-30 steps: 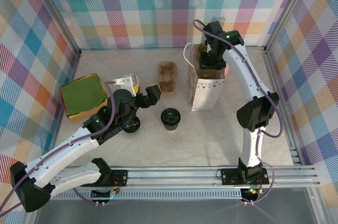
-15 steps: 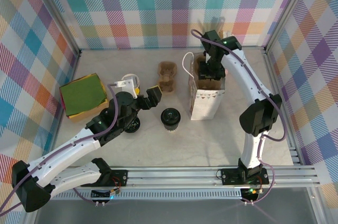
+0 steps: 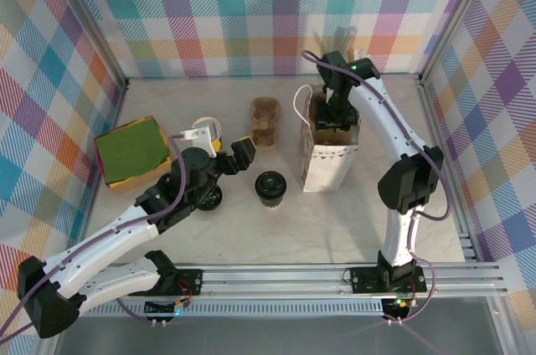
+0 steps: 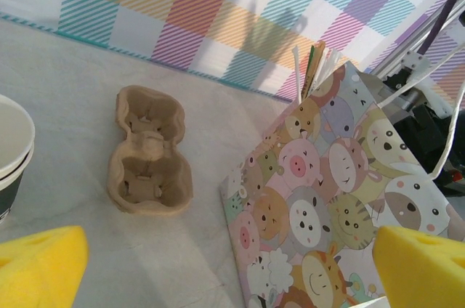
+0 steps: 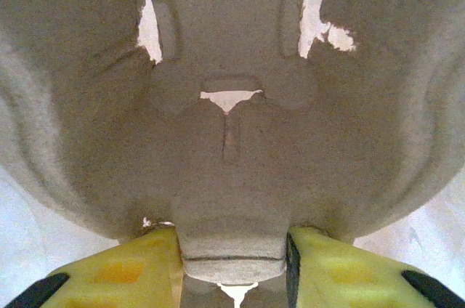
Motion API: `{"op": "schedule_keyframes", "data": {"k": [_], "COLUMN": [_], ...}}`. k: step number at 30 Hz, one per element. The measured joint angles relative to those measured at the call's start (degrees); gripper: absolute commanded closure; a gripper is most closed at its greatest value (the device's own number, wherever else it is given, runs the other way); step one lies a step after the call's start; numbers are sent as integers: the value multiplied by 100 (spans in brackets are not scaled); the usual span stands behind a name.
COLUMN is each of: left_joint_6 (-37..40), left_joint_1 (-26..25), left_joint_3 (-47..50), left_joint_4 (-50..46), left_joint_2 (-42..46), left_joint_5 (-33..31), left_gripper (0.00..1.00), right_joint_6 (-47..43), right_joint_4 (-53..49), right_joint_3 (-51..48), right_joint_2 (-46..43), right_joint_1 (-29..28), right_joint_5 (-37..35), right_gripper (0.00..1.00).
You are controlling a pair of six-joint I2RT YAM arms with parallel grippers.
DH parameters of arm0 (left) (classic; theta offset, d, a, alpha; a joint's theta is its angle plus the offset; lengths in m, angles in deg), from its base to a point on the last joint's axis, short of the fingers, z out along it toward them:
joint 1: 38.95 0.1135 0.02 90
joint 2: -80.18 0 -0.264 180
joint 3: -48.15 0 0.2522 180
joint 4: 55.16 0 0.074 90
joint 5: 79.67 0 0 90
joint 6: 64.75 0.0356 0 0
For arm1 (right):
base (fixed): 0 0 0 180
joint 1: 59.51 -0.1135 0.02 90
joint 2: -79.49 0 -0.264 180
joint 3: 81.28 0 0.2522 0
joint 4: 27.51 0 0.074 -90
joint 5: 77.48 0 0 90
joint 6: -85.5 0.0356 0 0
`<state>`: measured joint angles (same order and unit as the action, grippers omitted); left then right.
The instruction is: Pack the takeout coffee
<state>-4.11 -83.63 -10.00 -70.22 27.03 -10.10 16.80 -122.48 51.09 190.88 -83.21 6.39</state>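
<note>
Overhead: takeout coffee [image 3: 270, 187] upright on table [image 3: 352, 221], lid on, outside white bag [image 3: 329, 154], which stands at its 3 o'clock. Left gripper [image 3: 223, 144] spread wide, empty, at coffee's 10 o'clock. Right gripper [image 3: 333, 112] down in bag mouth.
Left wrist: pulp carrier [image 4: 149, 152] on table, 9 o'clock of bag.
Right wrist: jaws pinching tab of second pulp carrier [image 5: 232, 141].
</note>
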Motion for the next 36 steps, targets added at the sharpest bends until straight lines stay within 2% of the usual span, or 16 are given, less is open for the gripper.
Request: {"op": "schedule_keyframes", "data": {"k": [9, 20, 22, 25, 31, 36], "left_joint_6": [-7, -28, -28, -46, -87, -90], "left_joint_1": [0, 0, 0, 0, 0, 0], "left_joint_3": [125, 203, 203, 203, 205, 203], "left_joint_4": [131, 164, 164, 164, 166, 166], "left_joint_2": [0, 7, 13, 13, 13, 13], "left_joint_5": [2, 2, 2, 2, 4, 37], "left_gripper": [0, 0, 0, 0, 0, 0], "right_joint_6": [35, 52, 57, 57, 55, 57], "right_joint_4": [-289, -350, -348, -345, -352, -352], "right_joint_3": [348, 297, 297, 297, 297, 297], "right_joint_2": [365, 496, 505, 505, 507, 507], "right_joint_1": [0, 0, 0, 0, 0, 0], "right_joint_5": [7, -2, -2, -2, 0, 0], "right_gripper": [60, 60, 56, 55, 41, 39]}}
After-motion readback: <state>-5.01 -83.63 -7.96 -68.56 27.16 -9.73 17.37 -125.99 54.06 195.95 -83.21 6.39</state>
